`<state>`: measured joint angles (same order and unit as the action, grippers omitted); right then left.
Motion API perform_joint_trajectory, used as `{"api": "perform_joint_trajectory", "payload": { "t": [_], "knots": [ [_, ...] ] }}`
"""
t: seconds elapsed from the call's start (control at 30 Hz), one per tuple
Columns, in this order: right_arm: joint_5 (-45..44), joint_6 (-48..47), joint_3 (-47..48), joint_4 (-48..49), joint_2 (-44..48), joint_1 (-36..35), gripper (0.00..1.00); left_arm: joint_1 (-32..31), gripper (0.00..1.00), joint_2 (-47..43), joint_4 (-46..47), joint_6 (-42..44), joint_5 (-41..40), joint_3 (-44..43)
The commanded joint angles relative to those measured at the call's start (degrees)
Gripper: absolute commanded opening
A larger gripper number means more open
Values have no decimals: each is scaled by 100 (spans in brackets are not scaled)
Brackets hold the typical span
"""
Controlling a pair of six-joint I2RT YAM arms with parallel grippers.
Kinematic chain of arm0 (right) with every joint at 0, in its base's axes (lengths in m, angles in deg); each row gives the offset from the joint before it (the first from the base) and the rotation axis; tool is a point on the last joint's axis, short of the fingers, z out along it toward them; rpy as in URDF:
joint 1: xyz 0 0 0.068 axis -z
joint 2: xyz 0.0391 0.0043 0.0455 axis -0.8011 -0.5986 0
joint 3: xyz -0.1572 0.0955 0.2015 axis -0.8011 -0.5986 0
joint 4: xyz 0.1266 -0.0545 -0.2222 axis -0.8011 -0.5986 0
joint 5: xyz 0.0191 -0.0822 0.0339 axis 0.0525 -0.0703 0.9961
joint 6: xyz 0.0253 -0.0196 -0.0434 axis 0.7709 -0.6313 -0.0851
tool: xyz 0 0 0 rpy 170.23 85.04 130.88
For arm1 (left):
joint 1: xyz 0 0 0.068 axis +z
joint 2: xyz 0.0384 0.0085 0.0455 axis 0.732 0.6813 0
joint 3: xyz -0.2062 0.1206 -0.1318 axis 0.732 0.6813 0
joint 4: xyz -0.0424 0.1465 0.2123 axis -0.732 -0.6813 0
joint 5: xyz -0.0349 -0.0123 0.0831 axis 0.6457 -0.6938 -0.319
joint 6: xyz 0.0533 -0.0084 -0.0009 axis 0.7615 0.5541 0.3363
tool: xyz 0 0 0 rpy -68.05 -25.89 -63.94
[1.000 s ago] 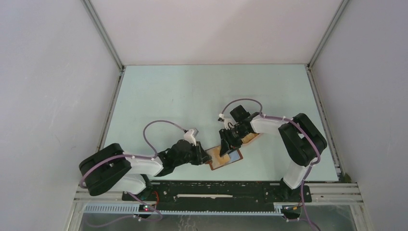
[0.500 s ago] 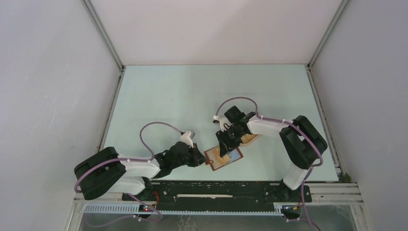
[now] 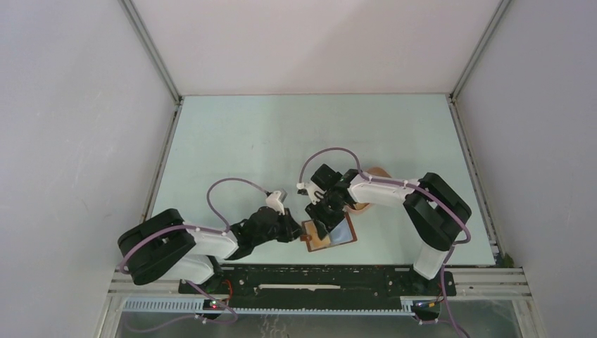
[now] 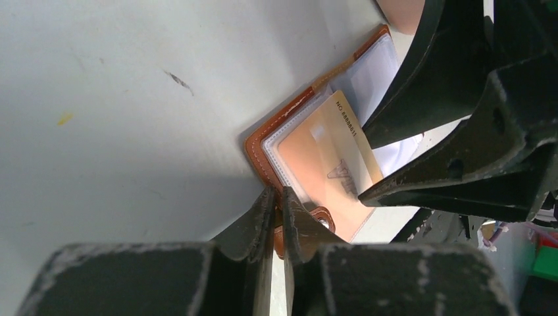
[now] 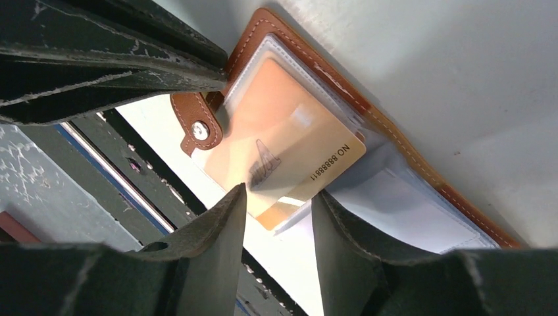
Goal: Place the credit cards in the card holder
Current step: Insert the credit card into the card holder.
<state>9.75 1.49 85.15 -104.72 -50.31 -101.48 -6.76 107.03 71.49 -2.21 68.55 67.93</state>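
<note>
The card holder (image 3: 329,234) lies open near the table's front edge, brown leather with clear sleeves. My left gripper (image 4: 278,197) is shut on its leather edge (image 4: 263,141) beside the snap tab (image 5: 197,128). A yellow-orange credit card (image 5: 283,145) sits partly inside one clear sleeve, with its outer end sticking out. My right gripper (image 5: 279,197) hovers open over that end, a fingertip on either side and not pinching it. The other sleeve is empty. In the top view the right gripper (image 3: 325,215) stands over the holder.
A tan object (image 3: 377,172) lies just behind the right forearm. The black base rail (image 3: 317,278) runs along the table's near edge right below the holder. Both grippers are crowded together over the holder.
The right gripper has moved slightly nearer over the holder. The holder has turned, its right end swinging nearer. The left fingers have closed onto its edge.
</note>
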Motion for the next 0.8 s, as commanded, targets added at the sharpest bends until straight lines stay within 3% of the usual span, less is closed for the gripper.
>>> {"api": "perform_joint_trajectory", "payload": {
  "t": [0.0,0.17,0.3,0.5,0.77],
  "knots": [
    [-67,-289,323,-34,-92,-264,50,-5,13,268,-221,45,23,-69],
    [-618,-548,558,-174,-127,-752,54,3,13,433,-206,108,23,-234],
    [-568,-846,862,-551,-258,-702,57,33,14,559,-131,163,18,-339],
    [-78,-1727,790,-983,190,-243,72,78,18,288,-85,209,-153,-190],
    [1028,-2432,776,-1379,1077,457,70,78,22,-949,-664,510,-572,18]
  ]
}}
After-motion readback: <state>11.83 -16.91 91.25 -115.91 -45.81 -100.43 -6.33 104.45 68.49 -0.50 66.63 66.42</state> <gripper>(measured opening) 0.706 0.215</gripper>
